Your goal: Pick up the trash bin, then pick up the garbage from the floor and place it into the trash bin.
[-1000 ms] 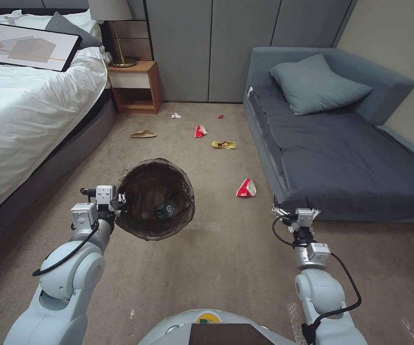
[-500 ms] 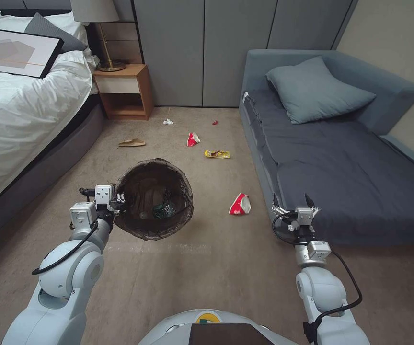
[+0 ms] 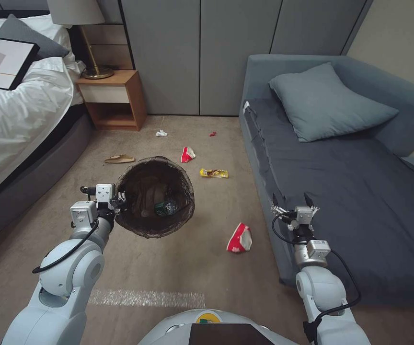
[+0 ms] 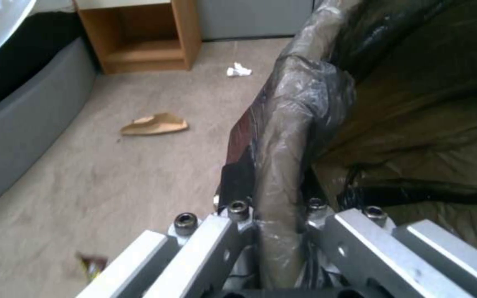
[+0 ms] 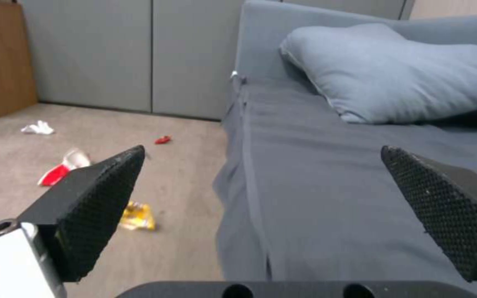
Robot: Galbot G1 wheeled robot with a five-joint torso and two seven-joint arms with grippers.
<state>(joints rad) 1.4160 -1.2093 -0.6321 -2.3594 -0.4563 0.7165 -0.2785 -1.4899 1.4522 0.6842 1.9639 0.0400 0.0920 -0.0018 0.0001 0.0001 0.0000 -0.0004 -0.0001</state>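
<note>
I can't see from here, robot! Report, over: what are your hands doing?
Left gripper clamped on trash bin rim, bin lifted. Right gripper open, empty, above sofa edge. Nearest red wrapper on floor, unobstructed.

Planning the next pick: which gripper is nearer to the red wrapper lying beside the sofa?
Right. The open right gripper hangs above the sofa edge, just beyond the red wrapper. The left gripper clamps the trash bin rim, farther off across it.

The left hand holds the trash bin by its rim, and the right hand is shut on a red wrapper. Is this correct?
Not entirely. The left hand does hold the trash bin by its rim, but the right hand is open and empty, as the right wrist view shows; the red wrapper lies on the floor.
</note>
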